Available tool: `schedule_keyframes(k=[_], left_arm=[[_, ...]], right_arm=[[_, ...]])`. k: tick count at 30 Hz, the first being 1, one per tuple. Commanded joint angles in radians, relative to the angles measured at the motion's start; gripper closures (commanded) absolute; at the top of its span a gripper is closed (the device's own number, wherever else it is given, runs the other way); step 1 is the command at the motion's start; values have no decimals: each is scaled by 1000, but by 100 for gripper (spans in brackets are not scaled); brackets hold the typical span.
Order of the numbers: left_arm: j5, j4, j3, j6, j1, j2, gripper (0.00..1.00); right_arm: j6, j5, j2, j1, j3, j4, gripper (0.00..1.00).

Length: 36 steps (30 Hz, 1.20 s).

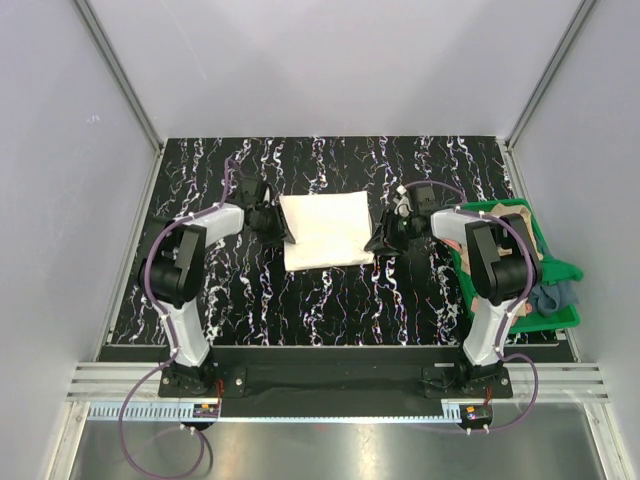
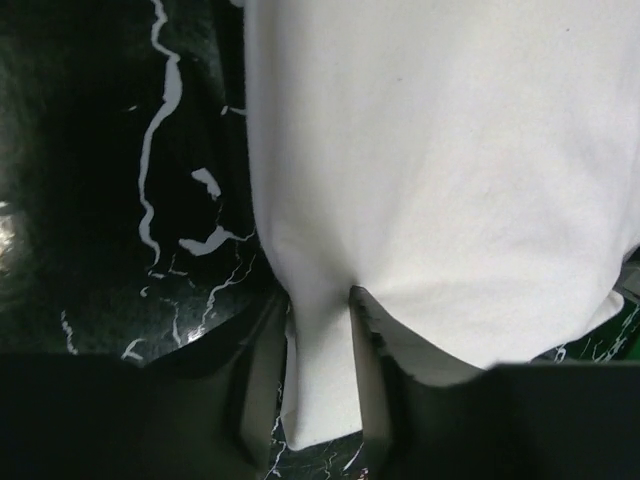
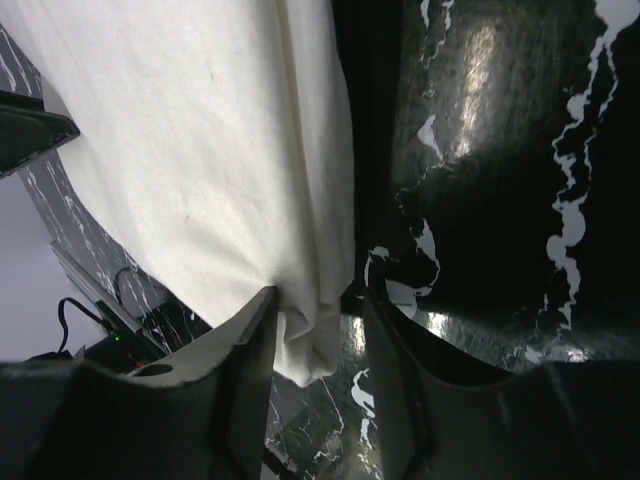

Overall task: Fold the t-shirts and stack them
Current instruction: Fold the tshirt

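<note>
A cream t-shirt (image 1: 325,230), folded into a rectangle, lies flat on the black marbled table (image 1: 330,300). My left gripper (image 1: 283,235) sits at its near left corner. In the left wrist view, the t-shirt (image 2: 450,150) has a corner lying between the spread fingers of the left gripper (image 2: 318,298), with a slim gap on one side. My right gripper (image 1: 378,240) is at the near right corner. There a bunched corner of the t-shirt (image 3: 200,150) rests against one finger of the right gripper (image 3: 320,295), clear of the other.
A green bin (image 1: 560,268) stands at the table's right edge behind the right arm. It holds a grey-blue t-shirt (image 1: 556,297) and a pinkish one (image 1: 538,320). Grey walls close off the back and both sides.
</note>
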Motion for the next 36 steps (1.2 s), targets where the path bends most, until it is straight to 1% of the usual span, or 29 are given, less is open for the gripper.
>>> schedule_keyframes(k=[1,2,5,8,10,11,12,16,18,23,25,27,28,31,33,34,36], left_arm=[[-52,-39,18,-9,5,-82,59],[-54,-50,35,-1,4,-90,57],[-75,-108,120,17,7,-98,57],[-37,-119,197,6,11,-75,57],[-2,-116,245,11,10,-26,57],[9,-113,297,18,11,-4,57],[20,-114,326,37,10,42,59],[26,-114,462,54,33,154,62],[24,-116,510,68,42,224,62],[47,-116,668,89,77,397,62],[55,-117,725,92,94,441,62],[64,-114,757,94,103,491,63],[67,-114,778,95,105,502,63],[95,-114,791,97,105,508,63],[121,-114,782,95,105,456,62],[120,-113,762,95,105,429,62],[109,-114,736,101,103,337,60]], right_arm=[[3,9,-107,11,-12,8,52],[6,16,-121,11,-9,1,49],[12,58,-140,11,43,-63,48],[13,87,-109,10,135,-99,51],[15,82,-74,8,197,-116,55],[15,79,-62,8,217,-114,57],[10,70,-49,8,240,-114,59],[-46,10,73,4,403,-116,70],[-48,-1,118,-2,479,-114,73],[-50,-42,313,-18,648,-111,79],[-48,-51,394,-21,724,-113,79],[-50,-42,438,-31,777,-113,81],[-43,-39,477,-38,791,-113,81],[-31,-57,509,-59,834,-113,81],[-28,-70,489,-65,830,-113,79],[-33,-70,451,-65,822,-114,79],[-40,-70,401,-67,795,-127,77]])
